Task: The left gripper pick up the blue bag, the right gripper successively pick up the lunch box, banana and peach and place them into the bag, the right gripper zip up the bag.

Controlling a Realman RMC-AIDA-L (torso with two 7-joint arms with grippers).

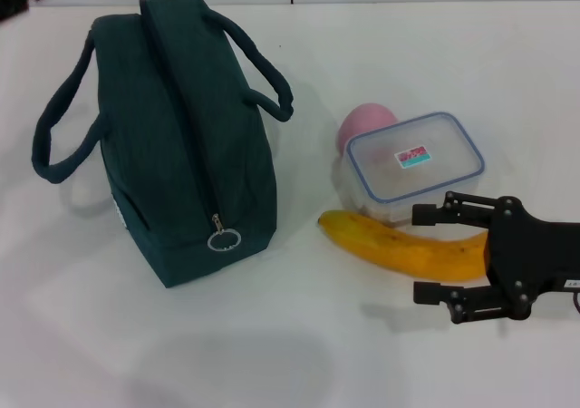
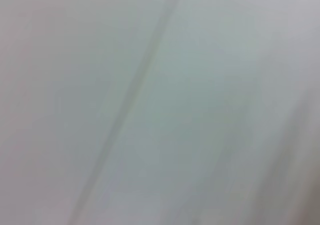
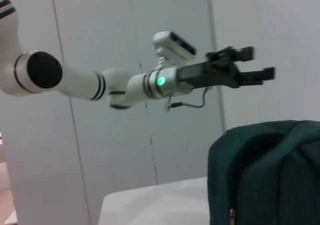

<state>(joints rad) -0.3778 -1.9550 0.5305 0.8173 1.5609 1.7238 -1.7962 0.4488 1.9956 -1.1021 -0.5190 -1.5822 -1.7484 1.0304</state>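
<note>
At the lower right of the head view, nearest to us, we see the right gripper (image 1: 430,253) with its two fingers spread wide apart, grasping nothing. It sits over the white table (image 1: 299,354), its fingers bracketing the thick end of the banana (image 1: 399,247) without any visible contact.

The banana lies in the lower right-centre of the frame, curving from a point just beside the bag toward the gripper. Just behind it, in the right-centre, stands the lunch box (image 1: 415,163), lid on and sticker facing up. The peach (image 1: 364,125) sits behind the box, touching or nearly touching its far left corner.

The blue bag (image 1: 181,154) fills the left half of the frame, standing upright with its zipper closed, the ring pull (image 1: 223,239) hanging at the near end and both handles drooping outward.

Farthest off, in the right wrist view, the left gripper (image 3: 260,65) hangs in the air at the upper right, above the bag (image 3: 265,175) and clear of it, its fingers parted and holding nothing. The left wrist view shows only a blurred pale surface.
</note>
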